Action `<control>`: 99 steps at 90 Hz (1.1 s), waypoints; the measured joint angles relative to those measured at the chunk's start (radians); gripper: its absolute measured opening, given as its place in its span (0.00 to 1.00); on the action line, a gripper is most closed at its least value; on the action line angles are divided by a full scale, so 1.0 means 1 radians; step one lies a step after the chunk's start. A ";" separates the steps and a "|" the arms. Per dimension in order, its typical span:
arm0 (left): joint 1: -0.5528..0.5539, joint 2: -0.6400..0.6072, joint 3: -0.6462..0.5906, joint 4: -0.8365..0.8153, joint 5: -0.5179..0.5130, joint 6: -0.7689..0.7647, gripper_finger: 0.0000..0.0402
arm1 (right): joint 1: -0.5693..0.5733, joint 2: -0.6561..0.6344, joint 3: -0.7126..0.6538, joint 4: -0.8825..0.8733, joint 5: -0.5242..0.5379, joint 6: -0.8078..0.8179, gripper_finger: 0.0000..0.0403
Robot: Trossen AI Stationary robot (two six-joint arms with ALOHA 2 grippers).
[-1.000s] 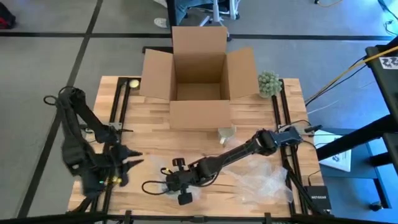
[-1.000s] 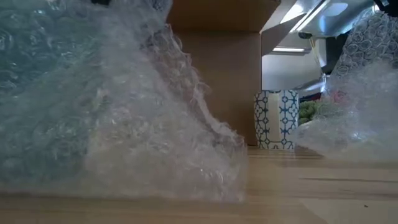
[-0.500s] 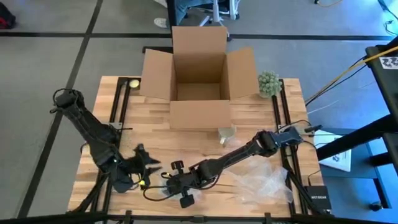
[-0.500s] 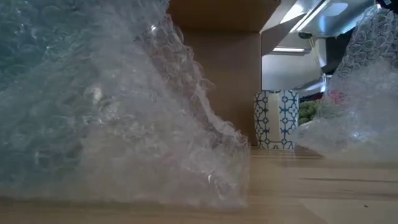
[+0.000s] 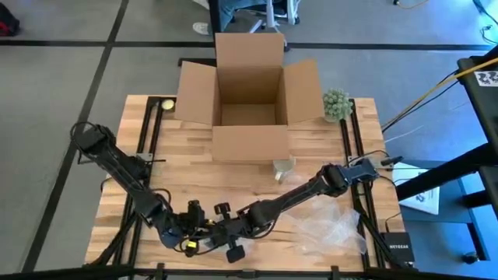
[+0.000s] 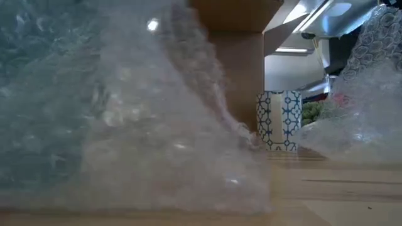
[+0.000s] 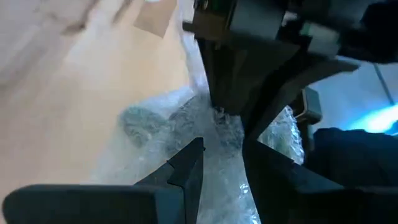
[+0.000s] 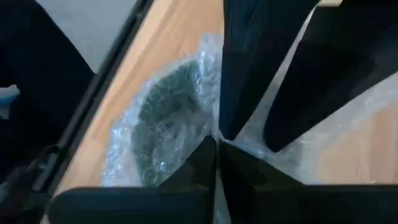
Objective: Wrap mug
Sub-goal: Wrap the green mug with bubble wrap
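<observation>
A blue-and-white patterned mug (image 6: 279, 119) stands upright on the table before the cardboard box (image 5: 249, 85); it is also visible from above (image 5: 283, 166). A sheet of clear bubble wrap (image 6: 125, 125) rises near the table's front edge. My right gripper (image 8: 216, 146) is shut on it, at the front middle of the table (image 5: 213, 230). My left gripper (image 7: 224, 155) faces it from the left (image 5: 199, 230), open, with wrap between its fingers. My right gripper pinches a bunched part of the bubble wrap (image 8: 208, 134) between its two fingertips, coming from the table's right side. The wrap is raised there and its lower edge (image 6: 157, 204) lies on the table. My left gripper has wrap (image 7: 221, 134) between its open fingers; whether they touch it I cannot tell.
A second crumpled piece of bubble wrap (image 5: 327, 229) lies at the front right. The open box stands at the far middle, with a small green plant (image 5: 336, 103) to its right and a small yellowish ball (image 5: 166, 103) to its left. Black rails (image 5: 144, 155) run along both table sides.
My left gripper has swung from the table's left edge toward the right, along the front, until it faces my right gripper closely. The raised bubble wrap has shifted, its lower edge spreading a little toward the mug. My right gripper has stayed shut on it.
</observation>
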 joint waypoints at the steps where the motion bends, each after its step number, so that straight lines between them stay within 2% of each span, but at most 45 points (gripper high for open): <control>1: 0.000 0.002 0.000 0.000 0.000 0.000 0.24 | 0.000 0.000 0.004 -0.005 0.000 0.000 0.01; 37: 0.005 0.025 0.002 -0.004 -0.014 0.012 0.24 | -0.002 0.000 0.098 -0.158 0.003 0.048 0.01; 73: 0.008 0.026 0.002 -0.009 -0.015 0.011 0.24 | -0.002 0.000 0.143 -0.175 -0.026 0.125 0.02; 83: 0.008 0.026 0.002 -0.014 -0.015 0.013 0.24 | -0.002 0.008 0.144 -0.136 -0.076 0.126 0.09; 99: 0.006 0.026 0.001 -0.014 -0.020 0.015 0.24 | -0.004 0.017 0.143 -0.113 -0.109 0.050 0.30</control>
